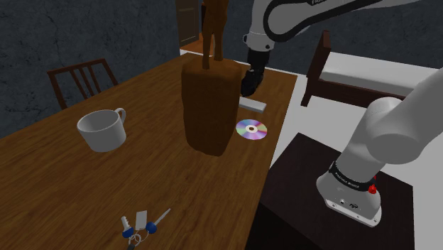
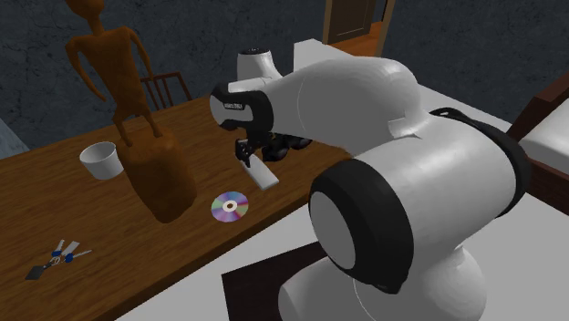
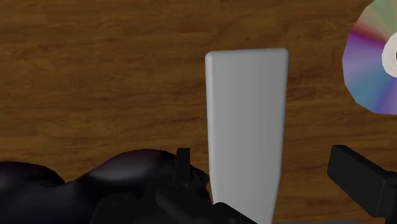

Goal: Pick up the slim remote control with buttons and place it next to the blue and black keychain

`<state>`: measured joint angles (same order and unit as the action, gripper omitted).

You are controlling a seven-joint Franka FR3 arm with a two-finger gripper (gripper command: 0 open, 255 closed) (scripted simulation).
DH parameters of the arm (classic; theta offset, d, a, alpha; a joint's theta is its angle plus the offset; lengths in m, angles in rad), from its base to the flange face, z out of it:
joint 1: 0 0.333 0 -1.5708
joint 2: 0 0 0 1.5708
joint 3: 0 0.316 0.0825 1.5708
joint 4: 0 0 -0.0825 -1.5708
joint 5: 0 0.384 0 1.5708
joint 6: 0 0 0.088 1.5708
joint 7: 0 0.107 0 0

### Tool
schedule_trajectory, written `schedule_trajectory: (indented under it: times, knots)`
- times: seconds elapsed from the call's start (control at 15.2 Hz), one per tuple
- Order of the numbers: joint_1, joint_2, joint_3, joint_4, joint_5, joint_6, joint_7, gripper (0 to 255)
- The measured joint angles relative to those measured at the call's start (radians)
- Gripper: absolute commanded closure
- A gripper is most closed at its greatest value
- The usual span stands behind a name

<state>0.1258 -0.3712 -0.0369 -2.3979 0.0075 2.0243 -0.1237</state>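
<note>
Wooden table [image 1: 57, 185] boards under dark blue-grey walls carry everything. The remote [image 1: 253, 104], drawn as a plain pale grey slab with no buttons showing, lies flat just beside the disc [image 1: 251, 129], on the disc's side away from the stand.

The gripper [image 1: 248, 87] hangs directly over the remote. In the wrist view its fingers [image 3: 362, 181] are spread, with the slab between them. One finger is close to a long edge and the other stands clear, so nothing is clasped.

The step in hand looks like the grasp. To do it well:
- Centre the hand across the narrow width first; otherwise the nearer finger would likely shove the slab sideways, perhaps onto the disc.
- Go low, since the remote looks thin, and stop short of the boards.
- Take it nearer mid-length, as a pinch at one end may let it droop.

A tall brown figure [image 1: 207, 106] stands just beside the disc. The white mug [image 1: 103, 130] and the blue keychain [image 1: 140, 229] lie well apart from the disc, beyond that figure, so the carry should clear it.
</note>
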Motion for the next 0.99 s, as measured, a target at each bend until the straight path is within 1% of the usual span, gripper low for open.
schedule_trajectory:
  times: [0.2, 0.59, 0.99]
  knots:
    - [0.013, 0.047, 0.009, -0.004, -0.003, 0.055, -0.019, 0]
    - [0.018, 0.061, 0.02, -0.04, 0.001, 0.146, -0.026, 0]
    - [0.016, 0.073, 0.028, -0.034, 0.001, 0.153, -0.018, 0]
